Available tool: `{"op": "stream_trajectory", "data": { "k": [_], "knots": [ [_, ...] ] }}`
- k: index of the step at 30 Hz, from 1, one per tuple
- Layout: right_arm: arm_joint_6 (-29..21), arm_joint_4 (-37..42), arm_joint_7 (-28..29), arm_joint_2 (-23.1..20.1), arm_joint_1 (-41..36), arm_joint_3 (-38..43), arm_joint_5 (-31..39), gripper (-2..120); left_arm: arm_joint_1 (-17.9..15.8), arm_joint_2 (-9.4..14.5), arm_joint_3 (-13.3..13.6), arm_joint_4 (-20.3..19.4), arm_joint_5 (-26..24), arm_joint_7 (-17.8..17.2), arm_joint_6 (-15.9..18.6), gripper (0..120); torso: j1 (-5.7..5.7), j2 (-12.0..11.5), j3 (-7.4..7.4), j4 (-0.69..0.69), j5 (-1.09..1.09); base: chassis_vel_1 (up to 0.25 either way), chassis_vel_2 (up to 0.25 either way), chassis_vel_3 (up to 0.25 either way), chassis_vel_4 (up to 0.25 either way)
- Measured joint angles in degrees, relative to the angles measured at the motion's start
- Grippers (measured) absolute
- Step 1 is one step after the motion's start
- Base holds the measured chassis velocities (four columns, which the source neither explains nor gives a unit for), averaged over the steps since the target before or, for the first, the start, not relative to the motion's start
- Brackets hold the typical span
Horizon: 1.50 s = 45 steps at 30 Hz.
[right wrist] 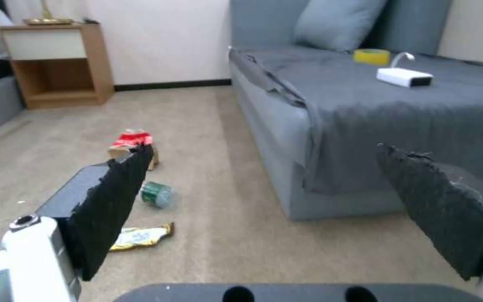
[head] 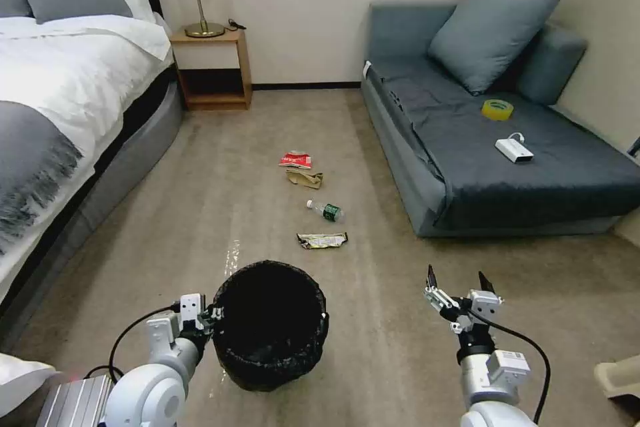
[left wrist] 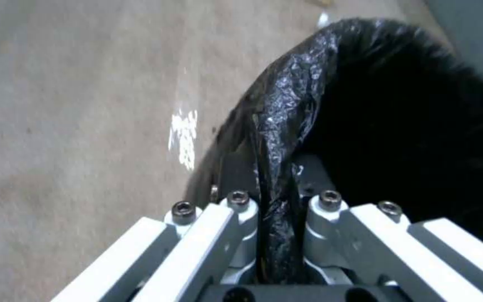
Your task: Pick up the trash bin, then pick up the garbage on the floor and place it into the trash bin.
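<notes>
From my head camera, I am reaching my left gripper [head: 212, 315] low and forward to the near-left rim of the trash bin [head: 272, 327], which is standing upright on the carpet [head: 200, 213] just in front of me. My right gripper [head: 459, 282] is hovering above the floor to the right of the bin, forearm pointing ahead, its two fingers spread wide and holding nothing. The garbage is lying in a line beyond the bin: a red-white packet [head: 295, 159], crumpled brown paper [head: 305, 178], a small bottle [head: 326, 211] and a shiny wrapper [head: 322, 240] nearest the bin.

From my left wrist, I am pinching the bin's bag-lined rim [left wrist: 286, 126] between my left fingers [left wrist: 308, 176] (closed tight on the crinkly plastic).

From my right wrist, my fingers [right wrist: 113, 201] are standing far apart with the bottle, the wrapper's end and part of the sofa showing between them. The packet [right wrist: 133, 137], the bottle [right wrist: 157, 194] and the wrapper [right wrist: 141, 235] are lying ahead, beside the grey sofa [right wrist: 331, 126] with a yellow tape roll [right wrist: 371, 56] and a white box [right wrist: 404, 76] on it.
</notes>
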Motion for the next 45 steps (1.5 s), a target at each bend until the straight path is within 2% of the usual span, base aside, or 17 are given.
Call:
{"op": "stream_trajectory", "data": {
  "k": [4,8,12,15,18,25,41,45],
  "knots": [
    [-0.2,0.1,-0.4,-1.6,-0.2,-0.9,0.1,100,0.3,-0.7,-1.8,-1.9,2.6,1.0,-1.9,5,0.00,0.0,0.00,0.01,0.01,0.000,0.000,0.000,0.000],
    [-1.3,0.5,-1.0,-4.1,-0.9,-1.6,0.6,100,0.2,-2.4,-4.8,-3.5,6.2,2.7,-5.6,5,0.00,0.0,0.00,0.00,0.01,0.000,0.000,0.000,0.000],
    [-1.5,0.6,-1.3,-4.8,-1.0,-1.8,0.7,100,0.2,-2.8,-5.7,-3.8,6.9,2.9,-6.2,5,0.00,0.0,0.00,0.00,0.01,0.000,0.000,0.000,0.000],
    [-2.2,0.9,-1.8,-6.3,-1.3,-2.3,1.1,100,0.3,-4.0,-8.3,-4.7,6.9,2.4,-6.7,5,0.00,0.0,0.00,0.00,0.01,0.000,0.000,0.000,0.000],
    [-3.2,1.4,-1.3,-6.4,-1.5,-2.6,1.7,100,0.2,-4.2,-9.1,-4.7,6.7,1.8,-6.9,5,0.00,0.0,0.00,0.00,0.01,0.000,0.000,0.000,0.000],
    [-5.2,2.6,-0.7,-6.2,-1.8,-3.0,2.4,100,0.2,-4.2,-9.2,-4.5,5.5,1.5,-6.9,5,0.00,0.0,0.00,0.00,0.00,0.000,0.000,0.000,0.000],
    [-5.3,3.1,-1.7,-5.9,-2.0,-2.8,1.9,100,0.3,-4.6,-8.9,-5.0,4.8,1.2,-6.9,5,0.00,0.0,0.00,0.00,0.00,0.000,0.000,0.000,0.000],
    [-5.3,3.1,-2.0,-5.8,-1.9,-2.7,1.7,100,0.3,-5.1,-9.6,-4.9,4.8,0.8,-6.9,5,0.00,0.0,0.00,0.00,0.00,0.000,0.000,0.000,0.000]
  ]
}}
